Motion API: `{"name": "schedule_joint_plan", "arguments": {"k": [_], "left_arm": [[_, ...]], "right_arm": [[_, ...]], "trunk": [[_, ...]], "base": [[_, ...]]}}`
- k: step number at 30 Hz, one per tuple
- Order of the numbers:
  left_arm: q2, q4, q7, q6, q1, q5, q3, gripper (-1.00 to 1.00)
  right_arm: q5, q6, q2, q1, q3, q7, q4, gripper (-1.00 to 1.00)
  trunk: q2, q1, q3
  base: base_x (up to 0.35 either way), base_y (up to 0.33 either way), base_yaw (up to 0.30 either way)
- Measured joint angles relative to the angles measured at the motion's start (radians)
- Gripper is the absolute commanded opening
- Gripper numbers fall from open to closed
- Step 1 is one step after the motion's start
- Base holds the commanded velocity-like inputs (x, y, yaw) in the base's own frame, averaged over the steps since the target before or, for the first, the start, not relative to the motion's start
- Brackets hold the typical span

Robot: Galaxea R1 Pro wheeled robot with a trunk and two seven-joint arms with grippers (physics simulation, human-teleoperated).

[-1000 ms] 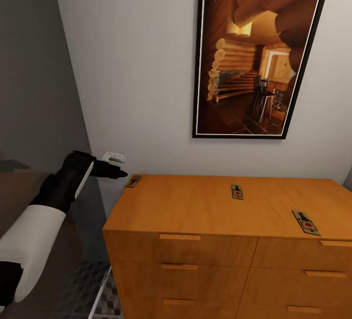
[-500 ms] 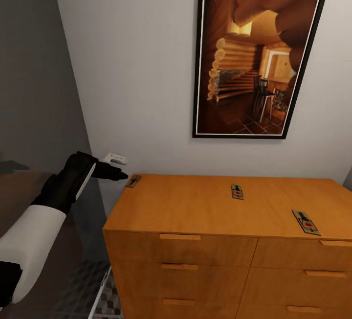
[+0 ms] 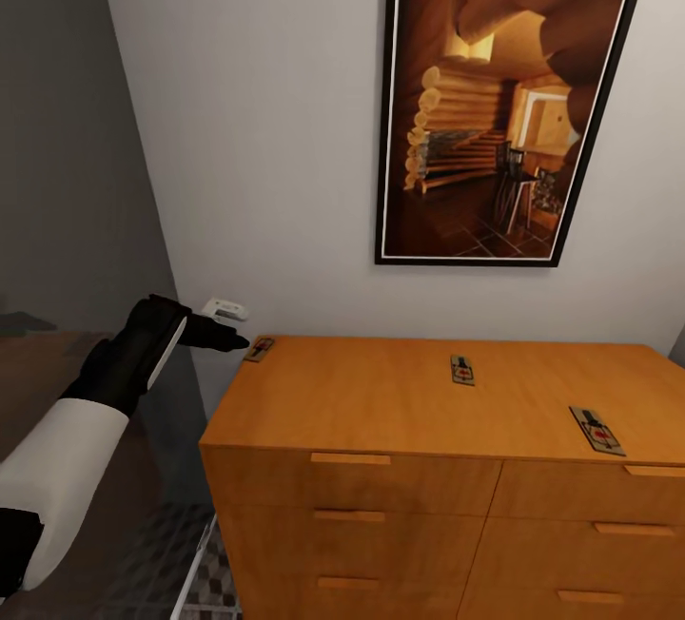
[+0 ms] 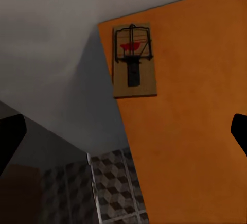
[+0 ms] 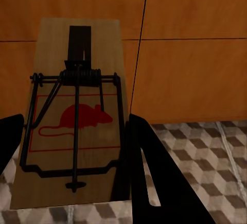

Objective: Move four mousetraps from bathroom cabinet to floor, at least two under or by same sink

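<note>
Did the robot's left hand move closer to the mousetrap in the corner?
Yes. Over the last second the left gripper crept right, nearly reaching the corner mousetrap on the cabinet.

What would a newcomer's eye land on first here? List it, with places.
The orange-brown cabinet with three mousetraps on its top: one at the back left corner, one mid-back, one near the right front. Above hangs a framed log-cabin picture. The left claw reaches toward the corner trap, while the right claw holds a fourth mousetrap before the drawers.
</note>
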Motion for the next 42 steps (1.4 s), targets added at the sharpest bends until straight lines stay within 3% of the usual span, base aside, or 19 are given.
{"name": "schedule_joint_plan", "arguments": {"k": [15, 28, 42], "left_arm": [[0.001, 0.0, 0.0, 0.0, 0.0, 0.0, -0.005, 1.0], [0.017, 0.0, 0.0, 0.0, 0.0, 0.0, -0.01, 1.0], [0.018, 0.0, 0.0, 0.0, 0.0, 0.0, -0.012, 1.0]], "right_arm": [[0.0, -0.001, 0.0, 0.0, 0.0, 0.0, 0.0, -1.0], [0.0, -0.002, -0.002, 0.0, 0.0, 0.0, 0.0, -1.0], [0.0, -0.013, -0.007, 0.0, 0.0, 0.001, 0.0, -1.0]], "trunk": [[0.0, 0.0, -0.014], [0.0, 0.0, -0.027], [0.0, 0.0, -0.029]], "base": [[0.0, 0.0, 0.0], [0.0, 0.0, 0.0], [0.0, 0.0, 0.0]]}}
